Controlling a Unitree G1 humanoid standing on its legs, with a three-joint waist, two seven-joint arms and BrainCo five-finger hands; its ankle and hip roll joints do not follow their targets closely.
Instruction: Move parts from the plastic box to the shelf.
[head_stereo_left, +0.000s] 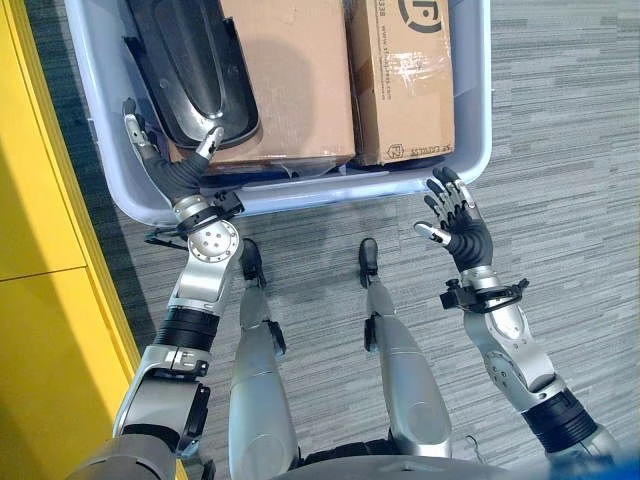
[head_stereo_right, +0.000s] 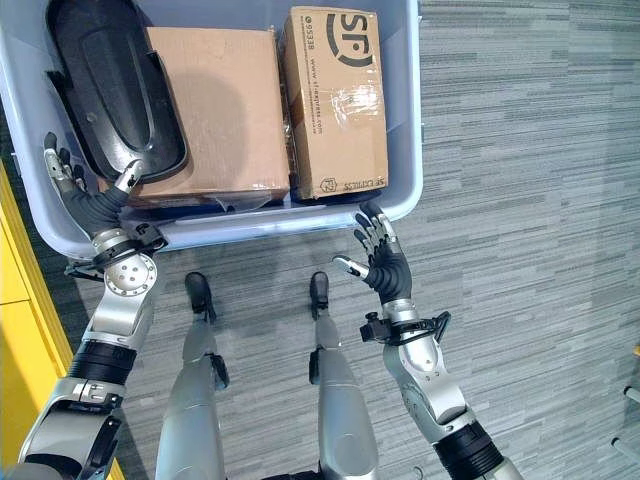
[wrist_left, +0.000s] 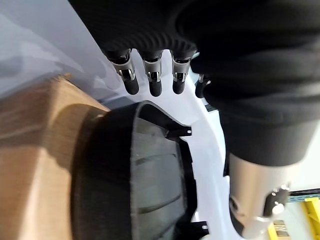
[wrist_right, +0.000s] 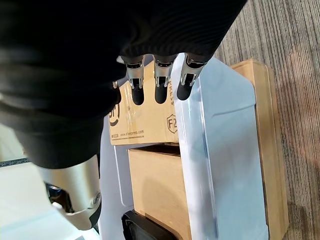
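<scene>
The plastic box (head_stereo_left: 468, 160) is pale blue-grey, holding two brown cardboard cartons (head_stereo_right: 225, 110) and a black part (head_stereo_left: 190, 60). Beside the box, the floor (head_stereo_left: 570, 150) is grey-streaked; the panel (head_stereo_left: 40, 250) is yellow.

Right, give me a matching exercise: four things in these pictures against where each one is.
1. black part
2. printed carton
3. left hand
4. right hand

A. over the plastic box's near left corner
B. outside the box, at its near right corner
C. lying on the plain brown carton
D. right side of the box

Pairs: 1-C, 2-D, 3-A, 4-B

Grey carpet floor (head_stereo_left: 560, 150) – yellow cabinet (head_stereo_left: 40, 300) alongside
</scene>
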